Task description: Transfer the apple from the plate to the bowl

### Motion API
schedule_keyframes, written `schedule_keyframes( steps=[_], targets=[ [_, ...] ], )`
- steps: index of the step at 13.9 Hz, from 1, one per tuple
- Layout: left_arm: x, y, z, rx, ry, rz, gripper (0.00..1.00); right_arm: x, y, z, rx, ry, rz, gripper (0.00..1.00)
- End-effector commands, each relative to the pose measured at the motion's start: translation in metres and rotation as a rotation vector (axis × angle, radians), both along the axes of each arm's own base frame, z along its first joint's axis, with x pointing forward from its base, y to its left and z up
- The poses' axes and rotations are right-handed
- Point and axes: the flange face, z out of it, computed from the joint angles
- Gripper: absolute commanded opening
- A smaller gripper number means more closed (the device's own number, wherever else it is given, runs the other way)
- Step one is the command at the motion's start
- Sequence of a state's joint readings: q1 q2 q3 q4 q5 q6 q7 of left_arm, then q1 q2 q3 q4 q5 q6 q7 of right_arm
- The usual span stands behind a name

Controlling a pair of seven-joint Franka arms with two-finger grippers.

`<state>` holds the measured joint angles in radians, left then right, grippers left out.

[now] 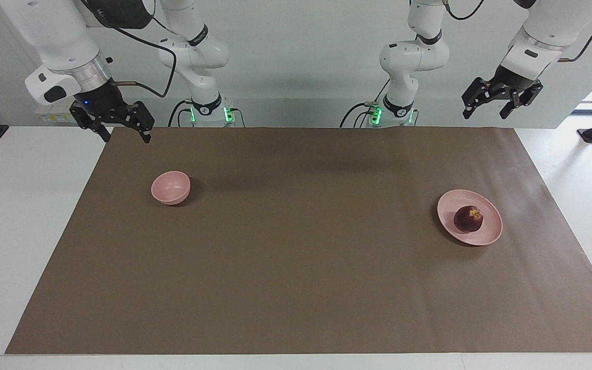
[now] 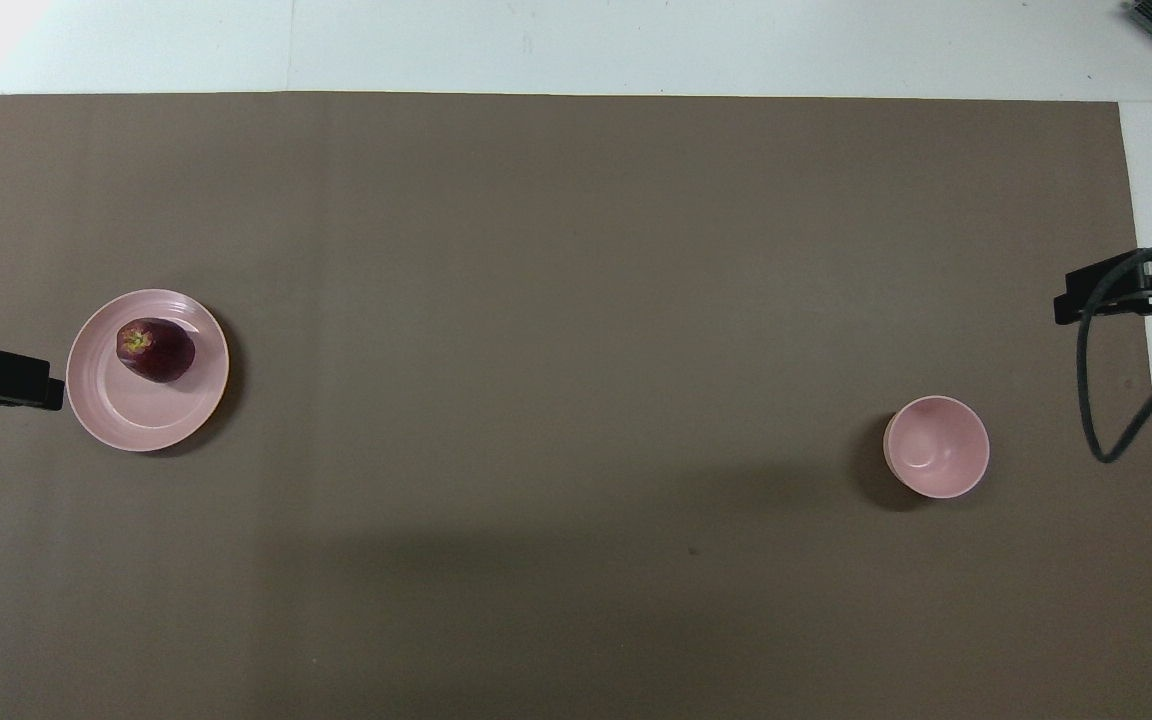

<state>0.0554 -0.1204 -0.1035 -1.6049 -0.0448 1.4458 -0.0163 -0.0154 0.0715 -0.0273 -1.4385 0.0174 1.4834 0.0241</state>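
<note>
apple (image 1: 468, 219) on plate (image 1: 469, 217), left arm's end of desk | bowl (image 1: 170, 187) empty, well apart, right arm's end, nearer the robots than plate | left end effector (image 1: 487, 109) raised, fingers apart, holding nothing | right end effector (image 1: 125, 134) raised, fingers apart, holding nothing

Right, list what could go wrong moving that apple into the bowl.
1. The apple is round and lies loose on the plate; a gripper closing off-centre could roll it away.
2. The bowl is small and stands at the right arm's end, the plate at the left arm's: a long carry or handover, and a slightly off release may miss.
</note>
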Motion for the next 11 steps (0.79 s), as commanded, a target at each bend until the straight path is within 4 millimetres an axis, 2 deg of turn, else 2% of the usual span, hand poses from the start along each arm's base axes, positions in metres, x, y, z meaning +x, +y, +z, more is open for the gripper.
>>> schedule_keyframes(
  steps=[1,11],
  targets=[
    [-0.0044,0.0004,-0.0008,0.013,-0.018,-0.006,1.0,-0.0028,-0.0033,0.0007,0.003,-0.01,0.016,1.0],
    [-0.0001,0.0001,-0.0048,0.008,-0.027,-0.001,1.0,-0.0027,-0.0024,0.0,0.003,-0.009,0.021,1.0]
  ],
)
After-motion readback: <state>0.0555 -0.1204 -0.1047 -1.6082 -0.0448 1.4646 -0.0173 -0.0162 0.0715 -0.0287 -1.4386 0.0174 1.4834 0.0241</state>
